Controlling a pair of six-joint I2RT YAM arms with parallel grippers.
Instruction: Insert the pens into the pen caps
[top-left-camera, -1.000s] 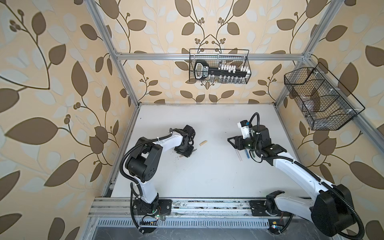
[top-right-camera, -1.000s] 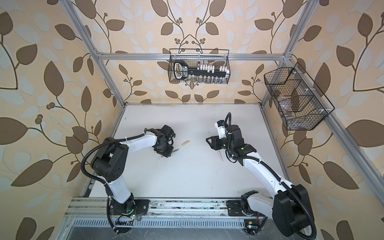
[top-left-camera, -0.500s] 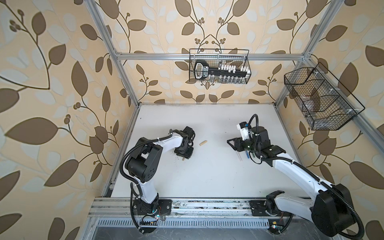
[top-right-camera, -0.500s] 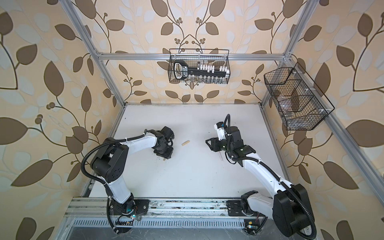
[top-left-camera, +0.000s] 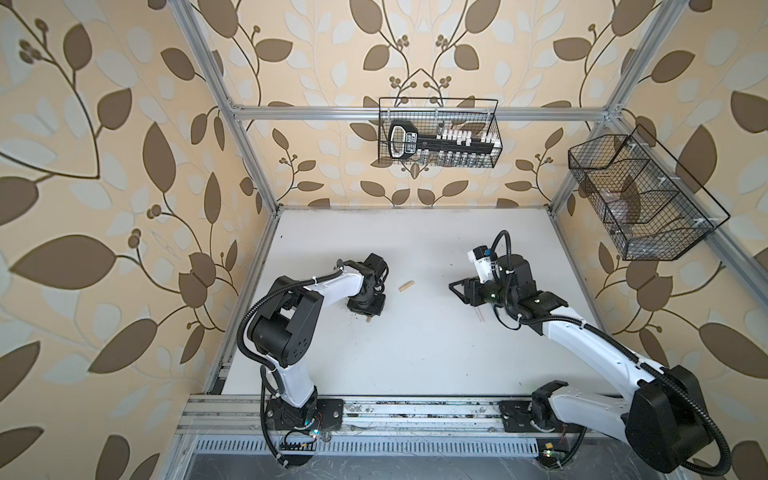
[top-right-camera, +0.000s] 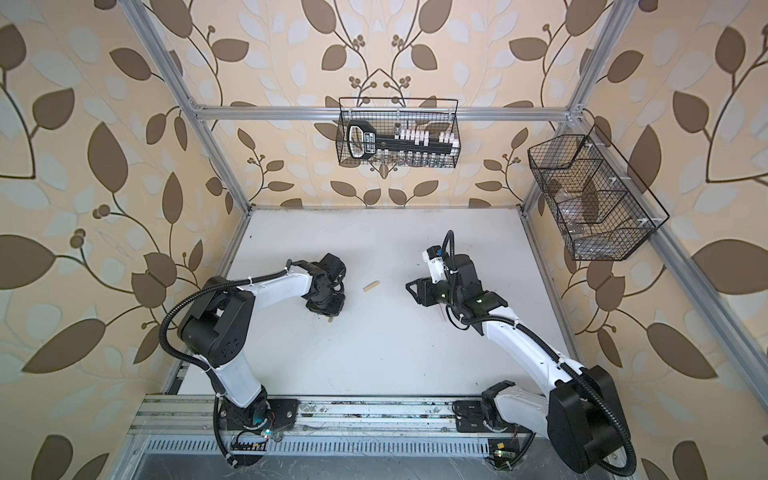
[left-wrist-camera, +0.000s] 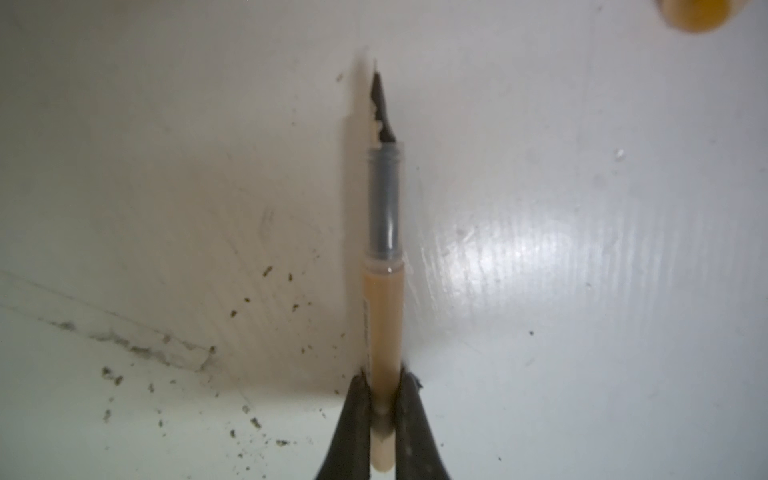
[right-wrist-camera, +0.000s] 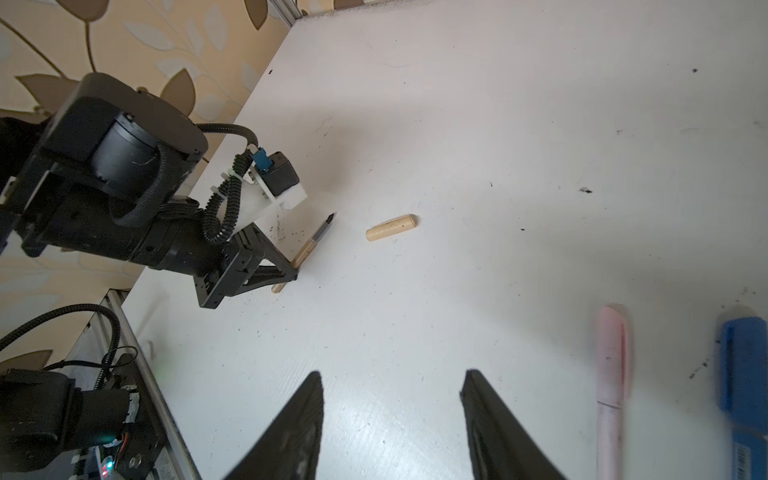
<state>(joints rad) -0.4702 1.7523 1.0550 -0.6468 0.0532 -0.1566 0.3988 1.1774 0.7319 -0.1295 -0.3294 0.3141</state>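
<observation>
Beneath left claw (top-left-camera: 366, 308), tan pen (top-left-camera: 368, 319) mostly hidden.

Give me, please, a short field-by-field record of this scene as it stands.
left end effector: shut on tan pen, near its rear end
tan pen: uncapped, dark tip exposed
tan cap: lying on table, apart from the pen tip
right end effector: open, empty, over table
pink pen, blue pen: on table beside right end effector, blurred
</observation>
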